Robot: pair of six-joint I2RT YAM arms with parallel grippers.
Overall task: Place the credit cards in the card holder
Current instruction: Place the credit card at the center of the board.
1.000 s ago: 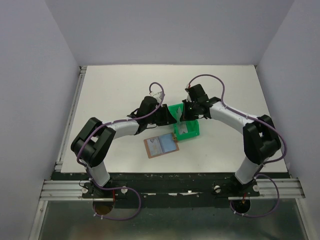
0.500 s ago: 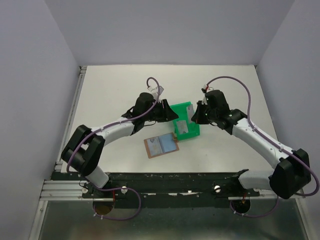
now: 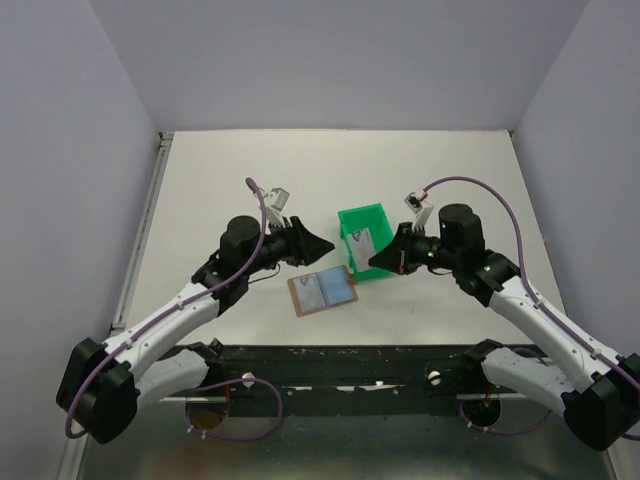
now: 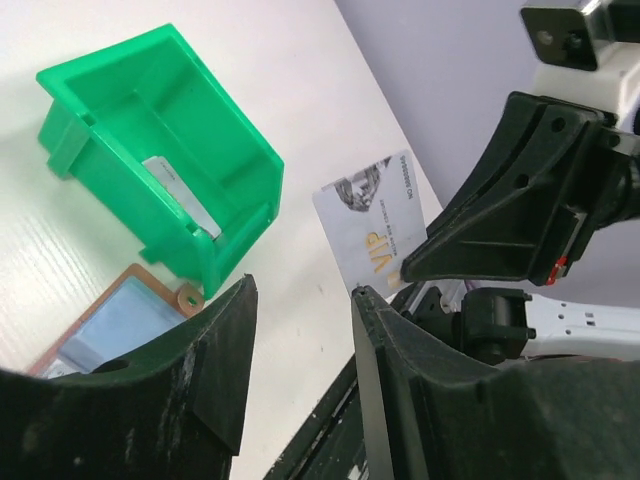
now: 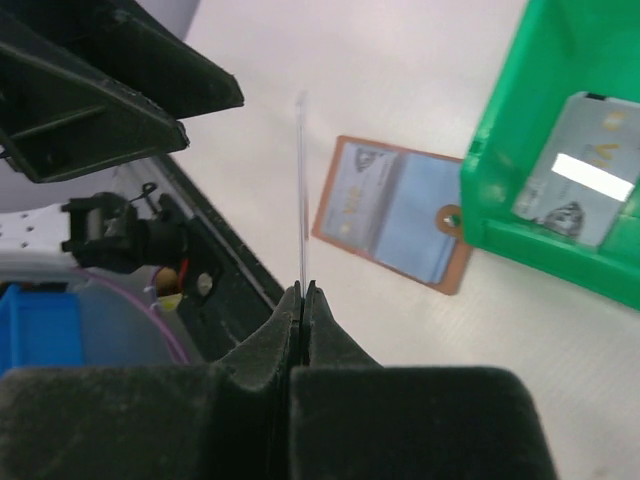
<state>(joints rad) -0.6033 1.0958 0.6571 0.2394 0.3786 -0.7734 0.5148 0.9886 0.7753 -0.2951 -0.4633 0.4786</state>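
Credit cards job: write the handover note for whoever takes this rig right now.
Right tool: shut on one credit card, held off the table.
Left tool: open, empty.
Card holder: lies open on the table by the green bin; pale blue faces inside, maybe cards stowed.
Left to do: slot the held card, then the other card, lying in the bin.
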